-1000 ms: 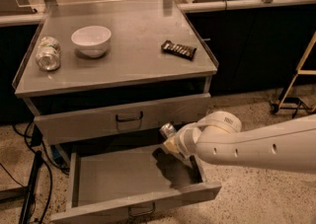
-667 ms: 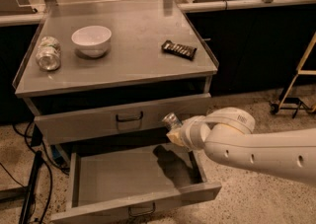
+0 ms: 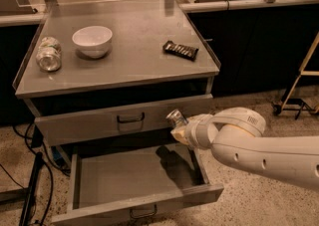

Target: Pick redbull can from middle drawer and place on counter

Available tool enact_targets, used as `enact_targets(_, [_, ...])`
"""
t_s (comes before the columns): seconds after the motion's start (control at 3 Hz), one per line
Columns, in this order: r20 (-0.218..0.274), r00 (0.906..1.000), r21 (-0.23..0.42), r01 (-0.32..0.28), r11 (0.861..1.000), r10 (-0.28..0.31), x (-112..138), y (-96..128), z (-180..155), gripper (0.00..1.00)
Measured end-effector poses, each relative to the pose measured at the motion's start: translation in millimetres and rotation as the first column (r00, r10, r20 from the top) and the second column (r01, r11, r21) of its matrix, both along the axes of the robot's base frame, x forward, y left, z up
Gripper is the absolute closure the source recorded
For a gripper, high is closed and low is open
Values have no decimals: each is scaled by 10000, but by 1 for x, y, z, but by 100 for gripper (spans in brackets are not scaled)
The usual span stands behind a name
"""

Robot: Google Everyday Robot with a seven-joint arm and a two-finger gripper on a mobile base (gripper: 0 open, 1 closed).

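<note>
1. Since 1 second ago the gripper (image 3: 180, 129) on the white arm has lifted the small slim silvery redbull can (image 3: 176, 118) up and rightward, above the open, wide shallow grey steel middle drawer (image 3: 124, 182).
2. Its jaws are clamped on the can, which tilts toward 11 o'clock.
3. On the flat grey brushed-steel counter (image 3: 134, 68): clear crinkled jar (image 3: 48, 54) at 9 o'clock, white bowl (image 3: 92, 40) at 10 o'clock, dark snack bar (image 3: 180, 49) at 3 o'clock.
</note>
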State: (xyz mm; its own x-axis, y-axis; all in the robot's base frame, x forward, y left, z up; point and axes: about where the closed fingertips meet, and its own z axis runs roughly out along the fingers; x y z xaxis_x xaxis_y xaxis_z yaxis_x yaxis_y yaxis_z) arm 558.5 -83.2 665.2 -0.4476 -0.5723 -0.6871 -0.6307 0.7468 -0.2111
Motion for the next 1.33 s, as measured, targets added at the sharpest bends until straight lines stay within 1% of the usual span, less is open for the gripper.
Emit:
enact_targets(0.33, [798, 9968, -18, -42, 10000, 43, 13, -4, 36, 100])
enact_targets(0.67, [1608, 9870, -81, -53, 10000, 65, 26, -11, 73, 100])
enact_targets(1.0, [1638, 9865, -78, -54, 10000, 66, 27, -11, 75, 100])
enact_targets(1.33, [1804, 9836, 53, -100, 9999, 88, 27, -9, 82, 100])
